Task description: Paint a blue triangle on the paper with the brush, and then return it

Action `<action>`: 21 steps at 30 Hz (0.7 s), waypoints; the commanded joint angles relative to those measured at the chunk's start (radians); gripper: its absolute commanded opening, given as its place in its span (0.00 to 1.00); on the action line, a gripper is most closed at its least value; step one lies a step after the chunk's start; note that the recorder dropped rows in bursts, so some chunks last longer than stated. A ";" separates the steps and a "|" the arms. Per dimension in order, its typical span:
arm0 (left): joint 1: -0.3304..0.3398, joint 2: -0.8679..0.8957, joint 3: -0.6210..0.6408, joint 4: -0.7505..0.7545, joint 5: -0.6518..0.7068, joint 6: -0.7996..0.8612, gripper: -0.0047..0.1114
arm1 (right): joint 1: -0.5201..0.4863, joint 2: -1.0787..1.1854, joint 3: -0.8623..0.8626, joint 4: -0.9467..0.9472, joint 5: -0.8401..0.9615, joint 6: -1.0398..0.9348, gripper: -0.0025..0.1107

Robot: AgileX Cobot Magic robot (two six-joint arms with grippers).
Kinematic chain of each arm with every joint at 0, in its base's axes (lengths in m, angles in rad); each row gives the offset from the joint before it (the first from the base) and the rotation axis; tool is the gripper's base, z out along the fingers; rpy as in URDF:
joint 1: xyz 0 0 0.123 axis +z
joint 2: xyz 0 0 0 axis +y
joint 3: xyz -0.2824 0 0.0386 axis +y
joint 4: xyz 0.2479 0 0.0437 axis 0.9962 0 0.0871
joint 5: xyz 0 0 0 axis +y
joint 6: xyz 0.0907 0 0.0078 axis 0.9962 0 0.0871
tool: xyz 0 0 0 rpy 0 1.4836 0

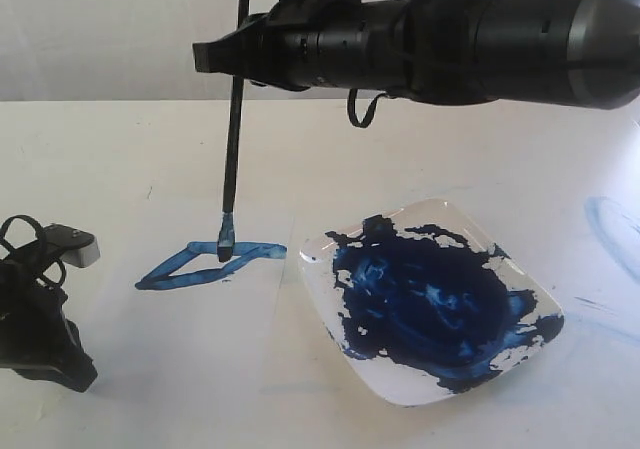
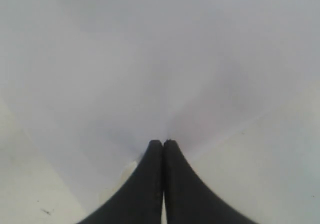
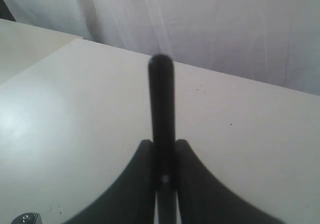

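The brush (image 1: pixel 233 139) hangs nearly upright, its black handle (image 3: pixel 161 94) pinched between the jaws of my right gripper (image 1: pixel 215 56) (image 3: pixel 162 143), which is shut on it high above the table. The blue-stained tip (image 1: pixel 225 244) hovers above the blue triangle (image 1: pixel 205 266), a thin, streaky outline on the paper (image 1: pixel 200 359). The sheet is barely paler than the table. At the lower left my left gripper (image 2: pixel 163 143) is shut with nothing in it, and its arm (image 1: pixel 40 319) rests low beside the paper.
A clear square plate (image 1: pixel 400 394) holding a big dark-blue paint pool (image 1: pixel 430 299) sits right of the triangle. A faint pale-blue smear (image 1: pixel 610 229) marks the table at the far right. A white curtain hangs behind the table.
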 commanded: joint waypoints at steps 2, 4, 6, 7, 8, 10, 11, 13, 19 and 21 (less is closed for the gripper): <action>0.004 -0.006 0.007 -0.022 0.024 0.000 0.04 | 0.009 0.006 0.014 -0.004 0.007 0.007 0.02; 0.004 -0.006 0.007 -0.022 0.024 0.000 0.04 | 0.009 0.011 0.014 -0.004 0.005 0.007 0.02; 0.004 -0.006 0.007 -0.022 0.024 0.000 0.04 | 0.009 0.017 0.014 -0.004 0.005 0.007 0.02; 0.004 -0.006 0.007 -0.022 0.024 0.000 0.04 | 0.009 0.021 0.014 -0.004 0.005 0.007 0.02; 0.004 -0.006 0.007 -0.022 0.024 0.000 0.04 | 0.009 0.026 0.014 -0.004 0.007 0.007 0.02; 0.004 -0.006 0.007 -0.022 0.024 0.000 0.04 | 0.009 0.033 0.014 -0.004 0.010 0.007 0.02; 0.004 -0.006 0.007 -0.022 0.024 0.000 0.04 | 0.009 0.035 0.014 -0.004 0.010 0.007 0.02; 0.004 -0.006 0.007 -0.022 0.024 0.000 0.04 | 0.009 0.037 0.014 -0.004 0.010 0.004 0.02; 0.004 -0.006 0.007 -0.022 0.024 0.000 0.04 | 0.009 0.036 0.004 -0.004 0.007 0.004 0.02; 0.004 -0.006 0.007 -0.022 0.024 0.000 0.04 | 0.009 0.036 0.000 -0.004 0.007 0.004 0.02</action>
